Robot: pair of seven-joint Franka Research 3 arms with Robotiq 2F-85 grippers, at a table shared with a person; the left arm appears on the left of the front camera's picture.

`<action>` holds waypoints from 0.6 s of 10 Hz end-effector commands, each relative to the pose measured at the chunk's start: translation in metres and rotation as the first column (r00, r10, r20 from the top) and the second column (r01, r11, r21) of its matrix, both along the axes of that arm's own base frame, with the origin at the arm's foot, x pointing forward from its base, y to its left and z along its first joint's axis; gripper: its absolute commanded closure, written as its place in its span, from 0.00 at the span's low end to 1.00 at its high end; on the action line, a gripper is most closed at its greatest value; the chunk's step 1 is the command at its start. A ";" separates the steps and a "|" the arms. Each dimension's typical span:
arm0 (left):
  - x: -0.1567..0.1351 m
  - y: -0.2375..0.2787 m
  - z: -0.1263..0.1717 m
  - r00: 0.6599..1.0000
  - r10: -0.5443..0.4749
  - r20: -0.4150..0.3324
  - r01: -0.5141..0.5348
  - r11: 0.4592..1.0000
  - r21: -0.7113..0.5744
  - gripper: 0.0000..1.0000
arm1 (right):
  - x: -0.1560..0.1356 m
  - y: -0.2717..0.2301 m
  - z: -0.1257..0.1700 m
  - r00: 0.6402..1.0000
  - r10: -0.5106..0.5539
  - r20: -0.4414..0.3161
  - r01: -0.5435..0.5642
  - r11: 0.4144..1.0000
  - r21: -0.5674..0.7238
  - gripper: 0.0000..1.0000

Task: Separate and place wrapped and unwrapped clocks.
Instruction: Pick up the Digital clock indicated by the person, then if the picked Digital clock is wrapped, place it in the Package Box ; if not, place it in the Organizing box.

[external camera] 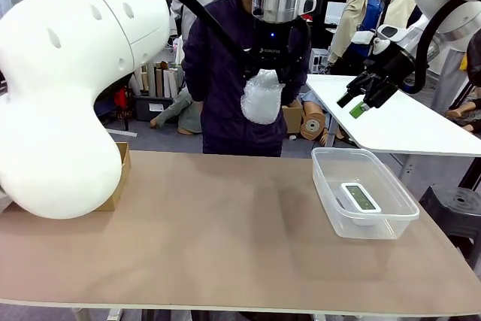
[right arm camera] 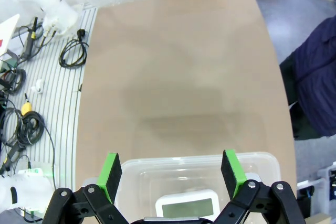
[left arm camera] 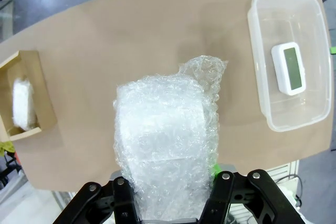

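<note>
My left gripper (external camera: 264,80) hangs high over the table's far middle, shut on a wrapped clock (external camera: 261,98), a rounded lump in bubble wrap. In the left wrist view that bundle (left arm camera: 164,145) fills the gap between the fingers of the left gripper (left arm camera: 168,184). A second wrapped bundle (left arm camera: 22,103) lies in the cardboard box (left arm camera: 46,106) at the table's left. The unwrapped clock (external camera: 359,198), white with a greenish screen, lies in the clear plastic container (external camera: 331,186). My right gripper (external camera: 364,98) is raised at the right, open. In its own view the right gripper (right arm camera: 171,171) hovers over the container (right arm camera: 136,169) and clock (right arm camera: 189,205).
A person in a dark jacket (external camera: 218,73) stands behind the table's far edge. The cardboard box (external camera: 120,178) is partly hidden by my left arm. A white table (external camera: 406,122) stands at the back right. Cables (right arm camera: 26,124) lie beside the table's edge.
</note>
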State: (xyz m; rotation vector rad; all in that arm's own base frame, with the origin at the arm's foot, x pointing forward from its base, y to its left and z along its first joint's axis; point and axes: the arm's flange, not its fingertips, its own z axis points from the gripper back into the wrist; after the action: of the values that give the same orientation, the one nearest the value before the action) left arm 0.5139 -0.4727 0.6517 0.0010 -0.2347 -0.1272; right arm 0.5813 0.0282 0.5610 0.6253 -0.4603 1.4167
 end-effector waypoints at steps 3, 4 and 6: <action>0.001 0.002 0.005 1.000 -0.006 0.006 0.006 1.000 -0.011 1.00 | -0.002 0.001 0.001 1.000 0.006 0.002 -0.006 1.000 -0.017 0.00; 0.001 0.002 0.005 1.000 -0.006 0.006 0.006 1.000 -0.011 1.00 | -0.002 0.001 0.001 1.000 0.006 0.002 -0.006 1.000 -0.017 0.00; 0.001 0.002 0.005 1.000 -0.006 0.006 0.006 1.000 -0.011 1.00 | -0.002 0.001 0.001 1.000 0.006 0.002 -0.006 1.000 -0.017 0.00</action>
State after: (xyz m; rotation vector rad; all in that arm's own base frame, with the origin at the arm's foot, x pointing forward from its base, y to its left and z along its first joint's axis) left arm 0.5140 -0.4726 0.6517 0.0008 -0.2349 -0.1271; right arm 0.5813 0.0282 0.5610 0.6253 -0.4603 1.4167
